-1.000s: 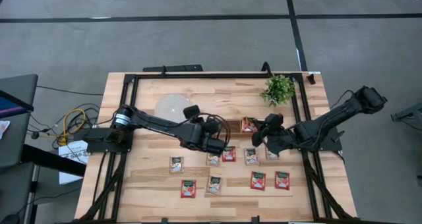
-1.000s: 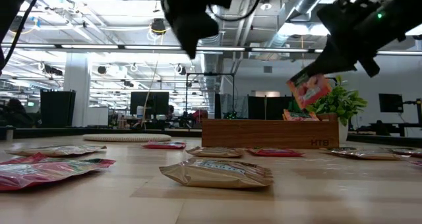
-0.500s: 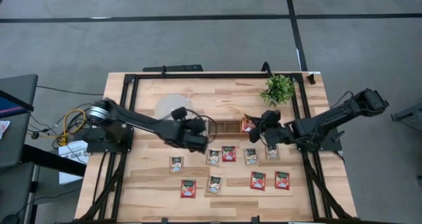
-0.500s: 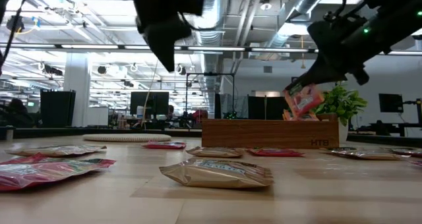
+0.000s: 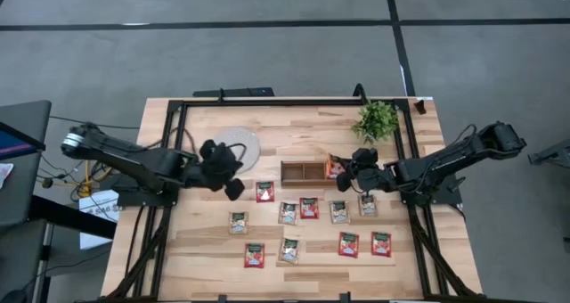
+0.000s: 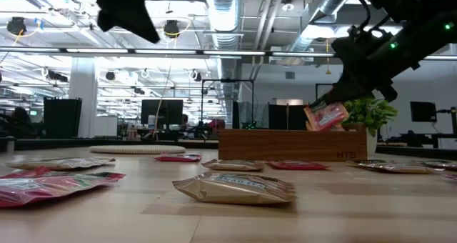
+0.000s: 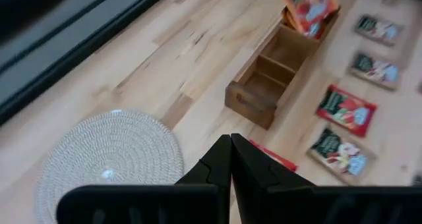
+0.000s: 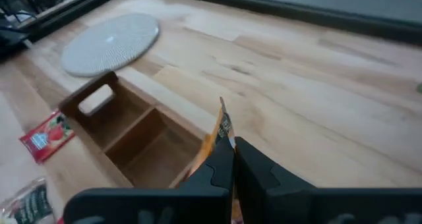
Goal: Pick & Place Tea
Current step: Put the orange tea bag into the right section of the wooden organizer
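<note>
Left of the wooden tray [image 5: 303,171] lies the woven disc [image 5: 236,146], with the left gripper [image 5: 233,169] just beside it, fingers pressed together and empty. At the tray's right end compartment, the right gripper [image 5: 341,171] pinches a red sachet [image 6: 325,116] upright; loose sachets [image 5: 307,208] lie nearer the front edge.

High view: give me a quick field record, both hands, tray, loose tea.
right hand: shut on red-orange tea sachet, at the right end of the brown wooden three-compartment tray
left hand: shut, empty, beside the round grey-white woven disc
tray contents: right compartment has a sachet, other two empty
loose sachets on table: ten, red-orange and grey-green
</note>
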### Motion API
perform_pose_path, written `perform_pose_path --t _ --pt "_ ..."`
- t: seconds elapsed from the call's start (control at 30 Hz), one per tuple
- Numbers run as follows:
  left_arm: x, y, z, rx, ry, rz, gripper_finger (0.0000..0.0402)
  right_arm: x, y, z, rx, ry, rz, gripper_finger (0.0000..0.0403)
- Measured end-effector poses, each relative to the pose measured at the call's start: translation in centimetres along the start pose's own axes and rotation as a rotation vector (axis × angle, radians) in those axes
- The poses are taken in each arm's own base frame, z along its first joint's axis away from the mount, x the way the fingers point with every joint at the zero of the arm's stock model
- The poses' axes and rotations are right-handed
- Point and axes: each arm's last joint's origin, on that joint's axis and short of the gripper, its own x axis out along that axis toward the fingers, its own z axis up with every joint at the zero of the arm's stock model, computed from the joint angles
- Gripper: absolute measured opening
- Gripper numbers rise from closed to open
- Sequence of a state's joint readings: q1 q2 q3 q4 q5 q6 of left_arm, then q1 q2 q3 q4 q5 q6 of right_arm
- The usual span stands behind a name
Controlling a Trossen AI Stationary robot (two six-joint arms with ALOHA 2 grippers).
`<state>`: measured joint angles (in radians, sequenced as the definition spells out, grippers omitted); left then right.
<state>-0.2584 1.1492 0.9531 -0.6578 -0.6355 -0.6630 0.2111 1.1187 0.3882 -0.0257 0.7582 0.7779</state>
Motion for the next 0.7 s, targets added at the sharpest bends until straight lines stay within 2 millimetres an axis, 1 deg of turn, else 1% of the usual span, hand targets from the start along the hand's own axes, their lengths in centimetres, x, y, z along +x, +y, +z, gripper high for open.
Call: perform_pose_path --t 0.13,0.23,0.33,0.7 --pt "-1.6 1.1 -0.1 -0.039 -0.039 -0.044 0.0 0.3 -0.4 0.0 -0.002 -0.006 -0.021 0.0" --pt "-2.3 1.5 -0.1 -0.049 -0.054 -0.062 0.0 0.5 -0.5 0.2 -0.032 -0.007 -0.013 0.0" --pt "-2.5 1.6 0.0 -0.047 -0.06 -0.067 0.0 0.8 -0.6 0.4 -0.058 0.01 -0.002 0.0" --pt "-2.3 1.4 -0.2 -0.005 -0.036 -0.081 0.0 1.3 -1.3 0.8 -0.063 0.01 -0.04 0.0"
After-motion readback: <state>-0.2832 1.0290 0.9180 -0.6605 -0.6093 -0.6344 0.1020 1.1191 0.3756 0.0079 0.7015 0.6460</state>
